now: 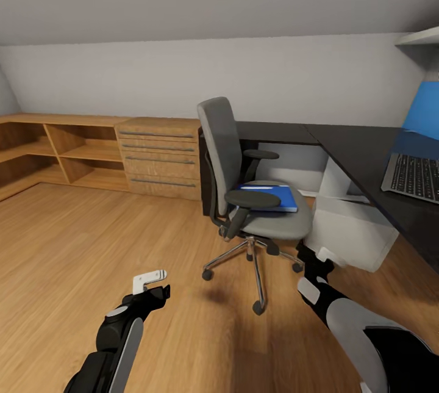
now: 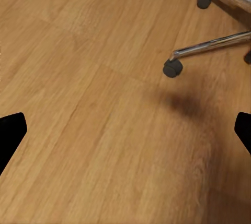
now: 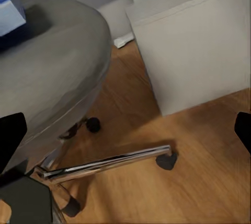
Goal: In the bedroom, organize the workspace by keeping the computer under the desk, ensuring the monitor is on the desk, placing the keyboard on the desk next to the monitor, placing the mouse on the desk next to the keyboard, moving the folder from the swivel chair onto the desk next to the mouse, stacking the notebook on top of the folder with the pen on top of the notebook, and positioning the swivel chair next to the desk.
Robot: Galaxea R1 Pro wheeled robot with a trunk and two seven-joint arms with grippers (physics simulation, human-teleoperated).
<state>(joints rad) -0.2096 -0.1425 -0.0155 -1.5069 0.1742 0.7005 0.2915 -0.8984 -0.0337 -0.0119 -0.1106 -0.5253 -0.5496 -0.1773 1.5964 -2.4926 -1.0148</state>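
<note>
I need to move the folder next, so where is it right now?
In the head view the blue folder lies flat on the swivel chair seat, right of centre, behind the near armrest, left of the desk.

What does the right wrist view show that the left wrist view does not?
Right wrist view alone: the swivel chair's grey seat, a corner of the blue folder lying on it, and the white computer standing on the floor beside the chair. Left wrist view alone: mostly bare floor, with two chrome legs ending in casters. Both share the light wood floor, parts of the chair's chrome base, and dark fingertips spread at the frame edges.
</note>
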